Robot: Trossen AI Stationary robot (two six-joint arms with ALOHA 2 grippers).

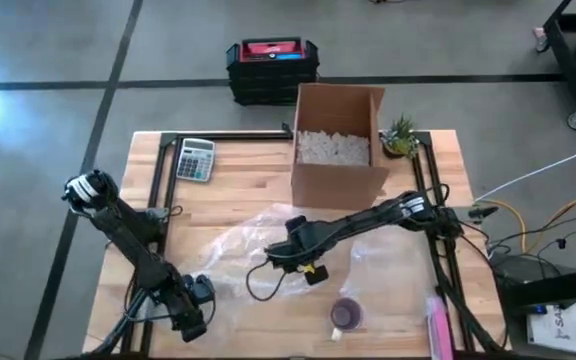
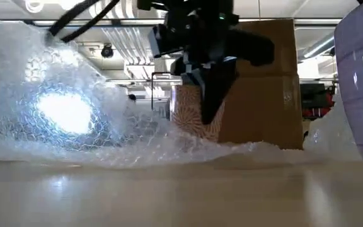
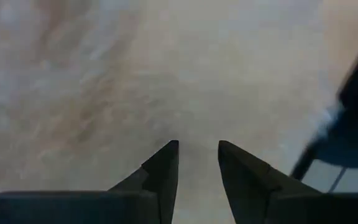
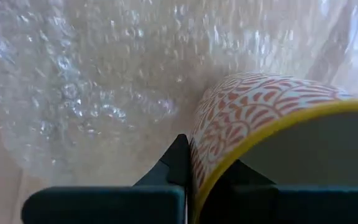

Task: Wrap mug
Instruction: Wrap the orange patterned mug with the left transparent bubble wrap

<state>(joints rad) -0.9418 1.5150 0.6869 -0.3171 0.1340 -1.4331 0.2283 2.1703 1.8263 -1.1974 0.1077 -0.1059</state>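
Observation:
A mug with an orange-and-white wave pattern and a yellow rim (image 4: 253, 106) hangs from my right gripper (image 1: 308, 262), which is shut on it at mid-table over a sheet of clear bubble wrap (image 1: 258, 240). In the low view the mug (image 2: 191, 116) stands upright under the dark fingers; the bubble wrap (image 2: 74, 120) hides its base. My left gripper (image 3: 197, 152) hovers open over the bubble wrap near the table's front left (image 1: 193, 310), with nothing between its fingers. My right gripper grips the mug's wall at the yellow rim (image 4: 210, 180), one finger outside (image 4: 176, 165) and one inside the mouth. The fingers come from above, pointing down. The mug stays upright below them; whether its base touches the bubble wrap cannot be seen.
A purple cup (image 1: 346, 315) stands near the front edge, right of centre. An open cardboard box (image 1: 338, 145) with white filler sits at the far middle, a calculator (image 1: 195, 158) to its left and a small plant (image 1: 400, 135) to its right. A pink object (image 1: 438, 325) lies front right.

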